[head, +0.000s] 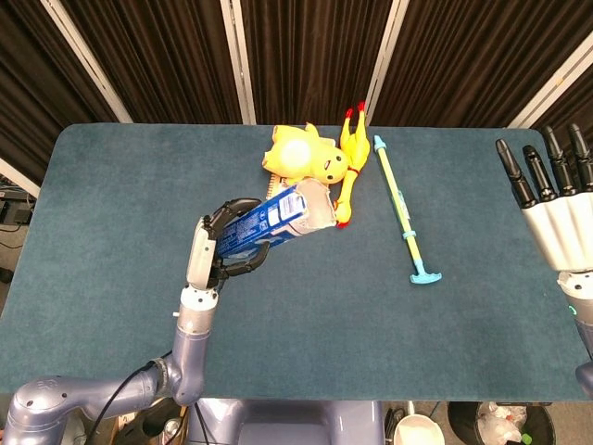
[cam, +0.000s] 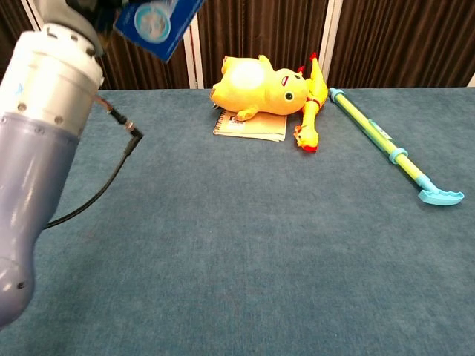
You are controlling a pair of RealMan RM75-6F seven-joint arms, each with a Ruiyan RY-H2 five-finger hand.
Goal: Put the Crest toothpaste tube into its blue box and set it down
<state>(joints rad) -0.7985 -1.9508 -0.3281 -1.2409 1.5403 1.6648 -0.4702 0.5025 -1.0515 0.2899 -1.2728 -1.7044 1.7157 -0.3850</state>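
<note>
My left hand [head: 220,243] grips the blue Crest box [head: 269,221] and holds it in the air above the table's middle, its open end pointing right toward the yellow toys. Something pale shows in that open end [head: 313,211]; I cannot tell whether it is the tube. In the chest view only the box's lower end [cam: 158,25] shows at the top left, above my left forearm [cam: 37,170]. My right hand [head: 556,199] is raised at the far right, fingers straight and apart, holding nothing.
A yellow plush duck [head: 301,154] lies on a notebook [cam: 251,125] at the back centre, with a rubber chicken [head: 350,162] beside it. A long green-and-yellow stick with a blue hook [head: 403,215] lies to their right on the blue table [head: 130,185].
</note>
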